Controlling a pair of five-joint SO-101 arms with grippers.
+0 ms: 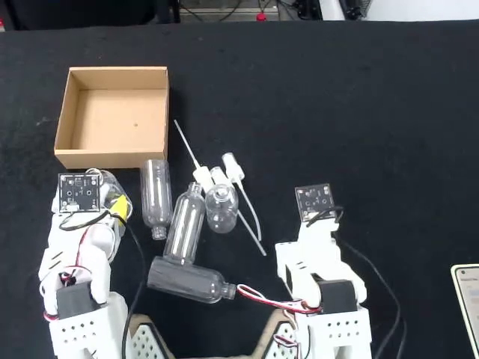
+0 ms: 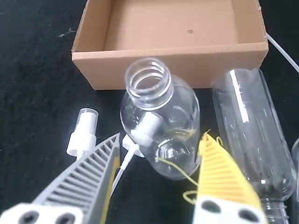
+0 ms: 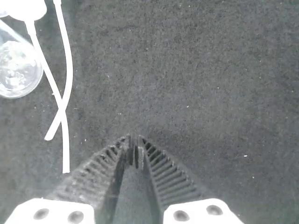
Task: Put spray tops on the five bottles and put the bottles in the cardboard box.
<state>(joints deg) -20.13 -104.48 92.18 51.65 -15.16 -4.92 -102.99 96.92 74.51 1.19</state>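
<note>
My left gripper (image 2: 161,137) is open, its grey and yellow fingers standing either side of a clear, uncapped bottle (image 2: 159,116) whose open neck points at the cardboard box (image 2: 168,60). A white spray top (image 2: 83,135) lies beside the grey finger. Another clear bottle (image 2: 247,126) lies close by the yellow finger. In the high view the left gripper (image 1: 112,198) sits just in front of the box (image 1: 75,157). The right gripper (image 3: 135,140) is shut over bare black cloth, near two thin white tubes (image 3: 63,93).
Three more clear bottles (image 1: 185,223) (image 1: 221,208) (image 1: 191,280) lie between the arms. Three spray tops (image 1: 202,177) (image 1: 233,167) with long tubes rest behind them. A flat white object (image 1: 468,295) sits at the right edge. The black cloth is bare beyond the right gripper (image 1: 316,202).
</note>
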